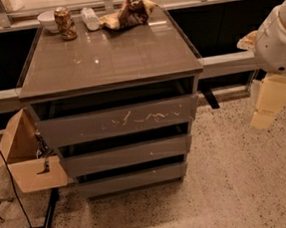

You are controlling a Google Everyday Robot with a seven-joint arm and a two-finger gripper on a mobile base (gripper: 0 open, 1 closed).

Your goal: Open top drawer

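Here's the grey cabinet point(108, 59), and the top drawer point(116, 121) sits just under its glossy top, the tallest of three fronts, with white scratches across its middle and a dark gap above it. The gripper point(266, 102) hangs off to the right, well apart from the drawer, pale and pointing down at the speckled floor point(239, 187); open or closed, I can't tell from here. At the back of the top stand a can point(65, 23), label too blurred to read, a white bowl point(48, 19), a bottle on its side point(90, 18) and a crumpled bag point(129, 12). A cardboard box point(27, 166) sits at the cabinet's left.
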